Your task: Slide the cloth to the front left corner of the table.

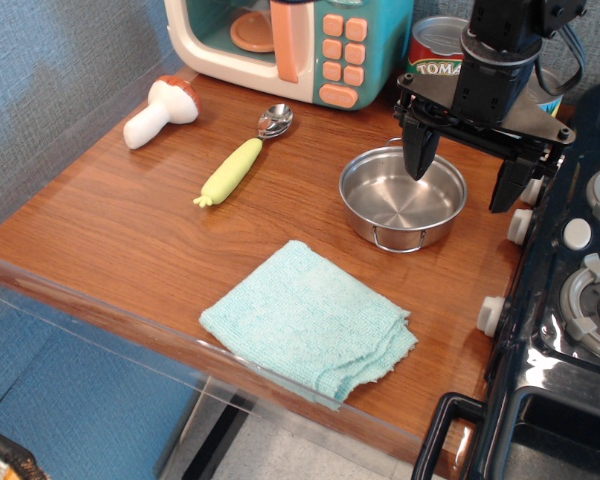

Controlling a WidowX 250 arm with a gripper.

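The light teal folded cloth [308, 322] lies flat on the reddish-brown table [130, 215], near the front edge and right of the middle. Its frayed layered edges point to the front right. My gripper [464, 178] hangs at the back right, above the right rim of the steel pot [402, 197]. It is open and empty, with one black finger [419, 153] over the pot and the other [507, 188] beyond the pot's rim. The gripper is well behind the cloth and apart from it.
A toy mushroom [161, 110], a spoon with a yellow-green handle [242, 159], a toy microwave [290, 42] and a tomato can [435, 45] stand toward the back. The black toy stove [570, 300] lines the right side. A clear acrylic strip [110, 320] runs along the front edge.
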